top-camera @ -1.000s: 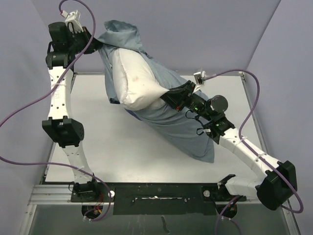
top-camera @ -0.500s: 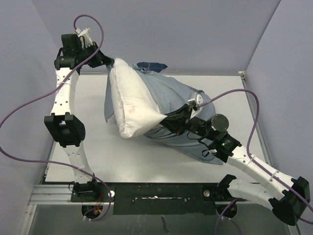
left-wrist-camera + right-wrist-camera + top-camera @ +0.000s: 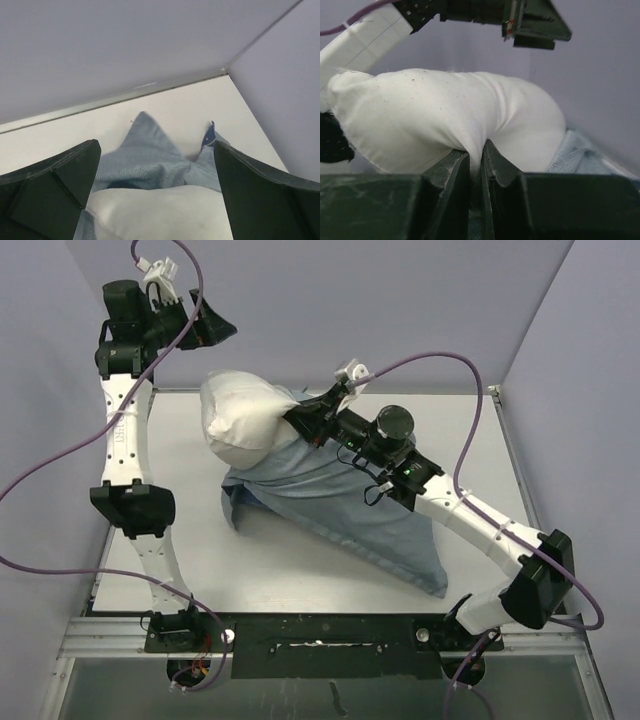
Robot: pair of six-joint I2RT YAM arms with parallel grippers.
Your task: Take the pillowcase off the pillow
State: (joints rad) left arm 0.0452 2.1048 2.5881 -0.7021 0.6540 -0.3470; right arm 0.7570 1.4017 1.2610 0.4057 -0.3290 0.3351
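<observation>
The white pillow [image 3: 243,418] is held up over the back of the table, with my right gripper [image 3: 300,422] shut on a fold of its fabric. In the right wrist view the fingers [image 3: 457,165] pinch the pillow [image 3: 445,112]. The blue pillowcase [image 3: 345,510] hangs beneath and to the right of the pillow, one edge still against the pillow's underside. My left gripper [image 3: 210,328] hangs open above and left of the pillow, touching nothing. From the left wrist view I look down on the pillowcase [image 3: 145,155] and the pillow [image 3: 160,212] between the open gripper [image 3: 156,147].
The white table [image 3: 290,570] is boxed in by grey walls at the back and on both sides. Purple cables [image 3: 470,390] loop over both arms. The left gripper [image 3: 532,22] hangs just above the pillow in the right wrist view.
My left gripper has opened, let go of the cloth and risen. The pillowcase's freed end has dropped. My right gripper has carried the pillow up and back.
</observation>
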